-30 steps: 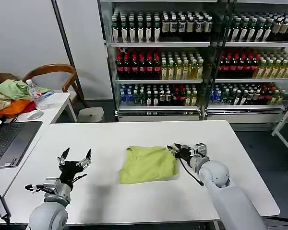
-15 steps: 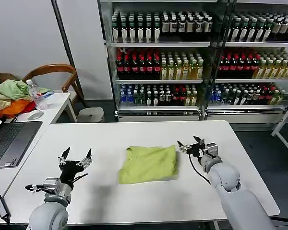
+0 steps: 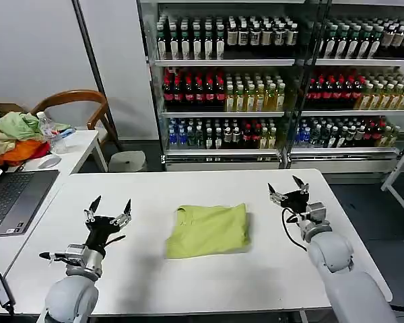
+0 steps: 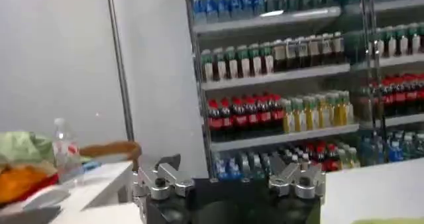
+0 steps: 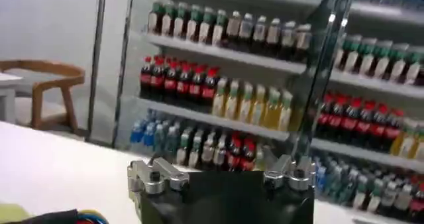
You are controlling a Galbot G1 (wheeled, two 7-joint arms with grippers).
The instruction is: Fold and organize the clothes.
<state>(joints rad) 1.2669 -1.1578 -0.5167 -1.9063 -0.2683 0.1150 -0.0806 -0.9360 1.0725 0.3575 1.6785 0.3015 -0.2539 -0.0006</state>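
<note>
White bench [image 3: 188, 282]: folded lime T-shirt [image 3: 207, 230], released; right gripper [image 3: 287, 192] withdrawn, fingers spread, empty. Left gripper [image 3: 108, 213] likewise. Fold apparently complete.

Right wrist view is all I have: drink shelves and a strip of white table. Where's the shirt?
Observer: The lime T-shirt lies folded in a compact rectangle mid-table on the white table, between the two arms.
Operator: Is the right gripper touching it?
Observer: No. The right gripper is raised, open and empty, off to the shirt's right with bare table between them.
Operator: And the left?
Observer: The left gripper is also open and empty, fingers pointing forward, clear of the shirt on its left side.
Operator: Any other clothes nearby?
Observer: Only a heap of garments on the side desk, beyond the laptop.
</note>
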